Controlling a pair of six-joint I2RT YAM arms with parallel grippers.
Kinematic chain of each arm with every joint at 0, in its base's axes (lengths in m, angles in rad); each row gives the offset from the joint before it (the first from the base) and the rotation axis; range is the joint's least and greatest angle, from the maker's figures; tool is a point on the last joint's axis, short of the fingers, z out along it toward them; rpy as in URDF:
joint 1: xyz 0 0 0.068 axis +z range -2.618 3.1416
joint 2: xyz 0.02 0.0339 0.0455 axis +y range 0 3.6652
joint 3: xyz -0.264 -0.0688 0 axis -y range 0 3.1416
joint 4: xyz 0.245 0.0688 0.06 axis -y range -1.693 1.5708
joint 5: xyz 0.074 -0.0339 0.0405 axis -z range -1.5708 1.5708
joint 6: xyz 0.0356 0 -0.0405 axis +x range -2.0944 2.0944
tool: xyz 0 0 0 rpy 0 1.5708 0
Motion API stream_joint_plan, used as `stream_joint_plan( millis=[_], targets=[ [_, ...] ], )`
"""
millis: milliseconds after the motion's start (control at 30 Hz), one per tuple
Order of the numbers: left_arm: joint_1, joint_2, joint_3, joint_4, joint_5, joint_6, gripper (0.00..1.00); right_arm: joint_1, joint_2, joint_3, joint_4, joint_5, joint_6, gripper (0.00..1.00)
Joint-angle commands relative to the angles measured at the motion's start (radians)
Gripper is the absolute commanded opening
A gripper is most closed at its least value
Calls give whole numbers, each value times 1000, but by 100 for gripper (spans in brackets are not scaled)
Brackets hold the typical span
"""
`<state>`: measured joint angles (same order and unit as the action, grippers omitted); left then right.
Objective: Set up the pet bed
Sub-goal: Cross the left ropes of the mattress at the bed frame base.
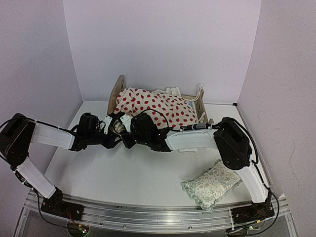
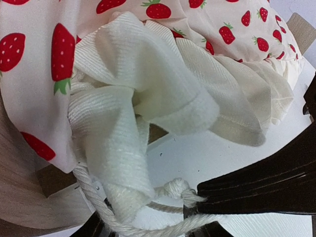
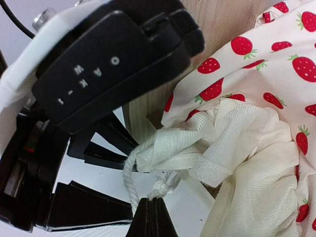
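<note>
The right gripper (image 3: 149, 217) is clamping the knotted white cord (image 3: 160, 188) of the cream strawberry-print cushion (image 1: 158, 106), probably steadying it beside the light-wood pet bed (image 3: 222, 19) for the left gripper (image 3: 132, 175), whose jaws are standing apart around it.

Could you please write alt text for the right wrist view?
The shut right gripper pinches a knotted white cord at the strawberry cushion's bunched cream frill. The left gripper stands open beside it, in front of the pet bed's wooden frame.
</note>
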<state>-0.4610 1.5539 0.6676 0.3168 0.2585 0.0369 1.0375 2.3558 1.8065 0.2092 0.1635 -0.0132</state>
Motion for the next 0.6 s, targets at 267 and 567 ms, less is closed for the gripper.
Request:
stream_joint_plan(
  millis=[267,567],
  targets=[
    [4,31,18,180,6,-2,34,-5,-49,35,18,-26,51,0],
    [3,33,-2,243,42,-5,19,-5,-45,45,18,-38,74,0]
  ],
)
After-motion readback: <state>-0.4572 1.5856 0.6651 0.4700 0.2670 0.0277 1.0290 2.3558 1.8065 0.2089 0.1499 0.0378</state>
